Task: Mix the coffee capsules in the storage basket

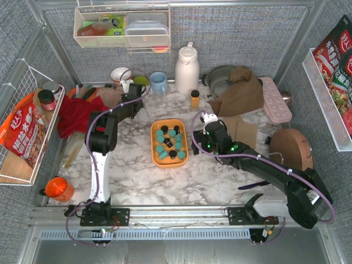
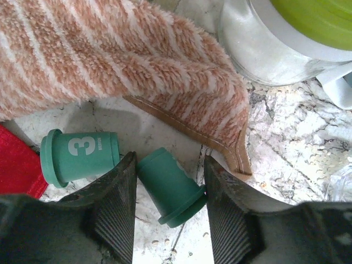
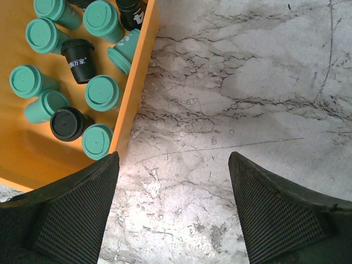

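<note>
The orange storage basket (image 1: 154, 144) sits mid-table and holds several teal and a few black coffee capsules (image 1: 169, 144). Its right rim (image 3: 135, 82) and its capsules (image 3: 102, 92) show in the right wrist view. My right gripper (image 1: 196, 144) is open and empty over bare marble just right of the basket. My left gripper (image 1: 127, 88) is at the far left back. Its fingers (image 2: 118, 203) press both sides of a teal capsule (image 2: 170, 187) lying on the marble. Another teal capsule marked 3 (image 2: 82, 157) lies just left of it.
A striped fluffy cloth (image 2: 137, 55), a red cloth (image 1: 77, 115) and a jar with a green lid (image 2: 286, 44) crowd the left gripper. A blue mug (image 1: 158, 82), a white thermos (image 1: 187, 69), an amber bottle (image 1: 194, 99) and a brown cloth (image 1: 239, 91) stand behind the basket.
</note>
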Robot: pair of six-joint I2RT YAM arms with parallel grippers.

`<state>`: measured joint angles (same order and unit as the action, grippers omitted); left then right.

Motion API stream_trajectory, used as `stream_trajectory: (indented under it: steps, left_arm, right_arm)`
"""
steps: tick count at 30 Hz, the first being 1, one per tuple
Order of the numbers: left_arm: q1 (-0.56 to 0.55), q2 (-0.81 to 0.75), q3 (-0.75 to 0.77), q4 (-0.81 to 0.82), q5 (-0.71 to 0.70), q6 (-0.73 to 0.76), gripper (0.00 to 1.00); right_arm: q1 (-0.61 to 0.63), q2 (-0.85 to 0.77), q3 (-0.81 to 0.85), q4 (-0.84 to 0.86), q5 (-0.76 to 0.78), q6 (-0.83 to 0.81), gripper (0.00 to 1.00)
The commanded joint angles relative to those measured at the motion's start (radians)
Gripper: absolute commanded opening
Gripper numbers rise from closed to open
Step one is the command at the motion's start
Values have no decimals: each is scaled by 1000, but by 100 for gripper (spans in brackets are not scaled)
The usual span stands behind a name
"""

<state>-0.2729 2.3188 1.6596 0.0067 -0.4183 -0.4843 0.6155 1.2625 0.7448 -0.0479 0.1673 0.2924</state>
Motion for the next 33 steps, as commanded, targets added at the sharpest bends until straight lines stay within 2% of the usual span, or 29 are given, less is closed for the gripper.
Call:
stream_trajectory:
  steps: [1,3,9,17,21,26,33]
  left_arm:
    - [1,0,2,-72,34,-7,45]
    - [1,-16,-12,-74,42,-5,42]
    - [0,-133,-122,-40,56,4,41]
    - [-28,-457,-398,84,184,27,41]
    - [-92,-623,-550,150,273,92,40]
    - [-232,-795,-698,175,349,210,40]
    - [-312,-975,-893,246,550,196,41]
  right_arm:
    - [1,3,11,11,-3,-2,85]
    - [1,2,11,11,-2,-2,85]
    - [0,4,13,11,-2,-2,85]
    - [0,5,14,8,-2,-1,85]
    - [1,6,14,6,-1,0,85]
    - [1,8,14,6,0,-1,85]
    - [0,9,14,8,1,0,85]
